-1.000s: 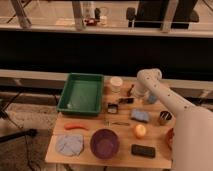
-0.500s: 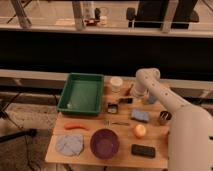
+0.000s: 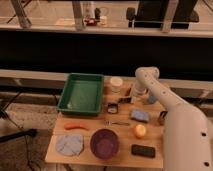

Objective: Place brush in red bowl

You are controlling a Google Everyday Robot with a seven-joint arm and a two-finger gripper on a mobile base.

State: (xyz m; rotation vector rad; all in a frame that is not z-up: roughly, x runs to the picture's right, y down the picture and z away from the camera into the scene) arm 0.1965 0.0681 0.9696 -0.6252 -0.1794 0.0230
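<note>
Though its grip untellable, hand (image 3: 134,95) low over cluttered wooden table (image 3: 122,156), dark panel (image 3: 60,52) behind.

A light wooden desk (image 3: 124,156) stands on a grey floor (image 3: 25,112) in warm, dim light. Behind it a pale ledge (image 3: 35,76) runs below a wide dark panel (image 3: 60,52). Above the panel is a brighter level with metal posts (image 3: 77,15) and bulky dark furniture (image 3: 160,12). A black stand leg (image 3: 17,135) rests on the floor.
</note>
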